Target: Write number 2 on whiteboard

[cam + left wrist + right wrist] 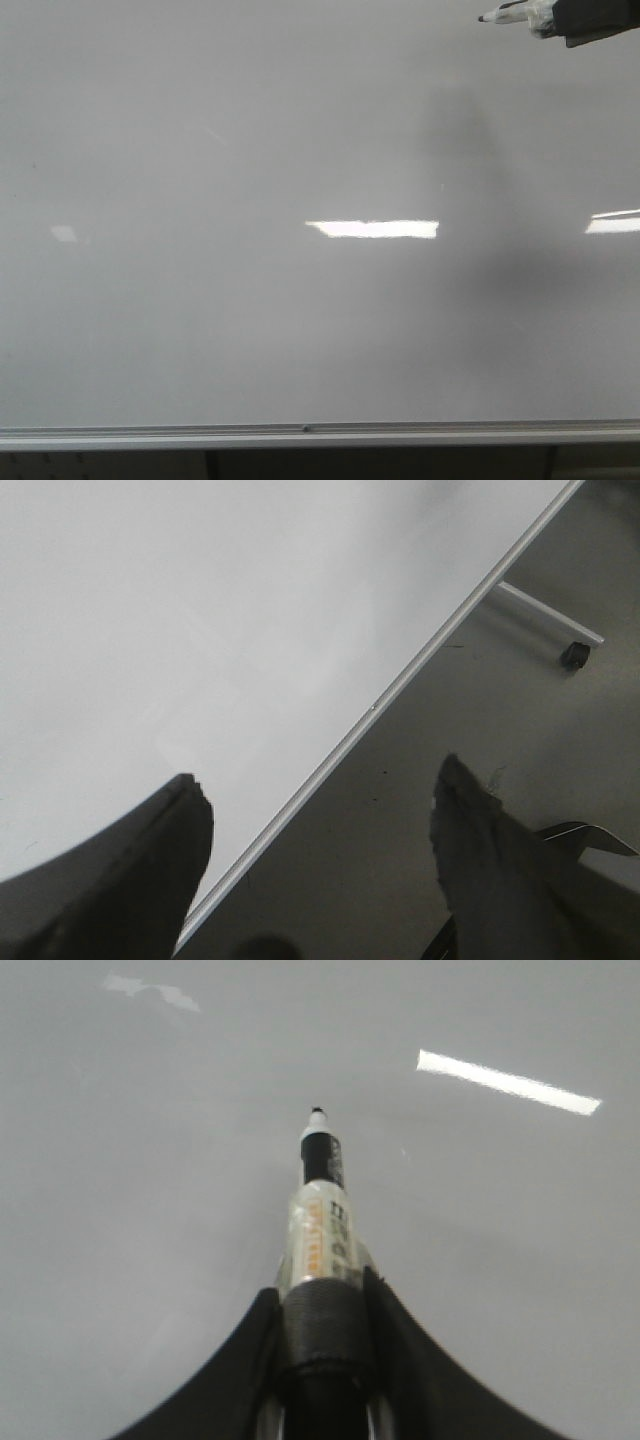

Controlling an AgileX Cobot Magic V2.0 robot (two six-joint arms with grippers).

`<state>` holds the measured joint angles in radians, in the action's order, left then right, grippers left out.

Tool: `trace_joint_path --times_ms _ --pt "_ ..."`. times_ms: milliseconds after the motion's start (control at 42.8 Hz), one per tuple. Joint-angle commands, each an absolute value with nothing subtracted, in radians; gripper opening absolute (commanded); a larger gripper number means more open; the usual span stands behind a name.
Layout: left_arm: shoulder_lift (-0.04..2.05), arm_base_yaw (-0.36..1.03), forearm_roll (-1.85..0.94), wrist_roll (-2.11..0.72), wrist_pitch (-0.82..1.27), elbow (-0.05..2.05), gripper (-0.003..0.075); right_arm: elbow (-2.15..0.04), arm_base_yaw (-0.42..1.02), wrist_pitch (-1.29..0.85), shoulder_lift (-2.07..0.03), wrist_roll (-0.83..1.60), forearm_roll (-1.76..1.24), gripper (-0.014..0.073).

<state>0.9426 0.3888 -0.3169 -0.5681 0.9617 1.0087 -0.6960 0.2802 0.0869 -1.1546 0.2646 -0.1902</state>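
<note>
Honestly we can't read much here. The marker (pixel 322 1222) has orange and black print on its label, but it's too blurry for us to make out any word. We don't spot any digit or writing on the whiteboard (pixel 200 300) either.

One whiteboard (pixel 250 120). One marker (pixel 322 1215). Two grippers: the right gripper (pixel 320 1330) and the left gripper (pixel 320 800). Three bright light reflections on the board.

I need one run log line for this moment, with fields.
stage: before writing | right gripper: holds marker | left gripper: open, empty | whiteboard: no digit visible
</note>
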Motion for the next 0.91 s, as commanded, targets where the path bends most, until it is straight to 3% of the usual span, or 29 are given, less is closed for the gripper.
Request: trace_joint_path --times_ms 0,888 --pt "0.930 0.386 -0.345 -0.558 0.904 1.035 0.0460 -0.735 0.275 0.207 -1.169 0.276 -0.188 0.0001" --pt "0.930 0.386 -0.345 -0.558 0.902 1.035 0.0459 -0.735 0.259 0.213 -1.282 0.277 -0.188 0.0001"
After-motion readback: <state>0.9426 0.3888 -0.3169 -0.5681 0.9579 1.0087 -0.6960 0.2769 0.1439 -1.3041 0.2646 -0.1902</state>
